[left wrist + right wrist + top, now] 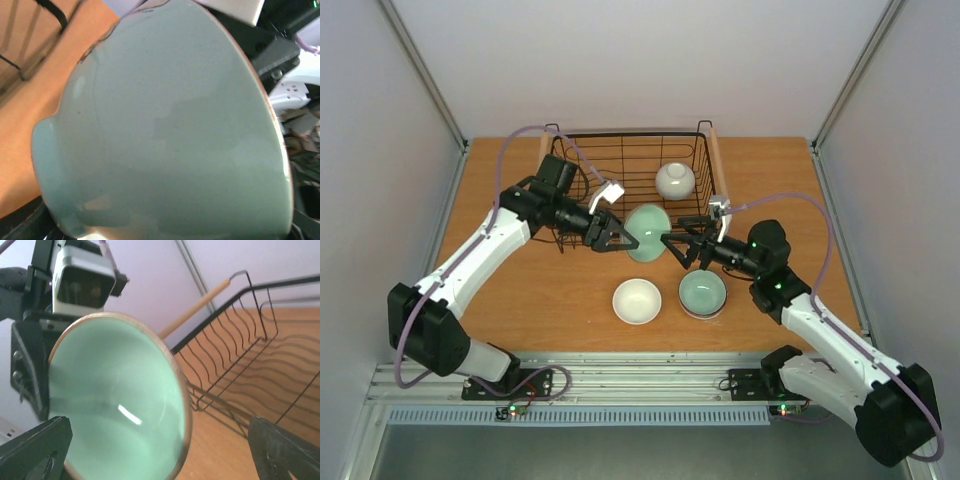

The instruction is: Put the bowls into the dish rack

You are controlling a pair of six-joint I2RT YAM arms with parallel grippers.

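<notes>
Left tool clenched on mint bowl, gripping it from the left. The bowl is lifted off the surface and tipped on its side, just at the near rim of the rack. Left wrist view is filled by the bowl's outer wall and foot; the fingers are barely visible there. The bowl's mouth faces right, toward the right tool; right wrist view looks straight into its glossy green inside, with the left wrist camera behind it.

Rack sits at the far middle of the surface, black wire with a wooden handle on each side. White bowl is inside it, in the far right part.

Cream bowl upright on the surface, near of the held bowl.

Right tool released, jaws spread wide, just right of the held bowl's rim; can't tell if it touches.

Second mint bowl upright, right of the cream bowl, near of the right tool. It looks stacked on something, mostly hidden.
</notes>
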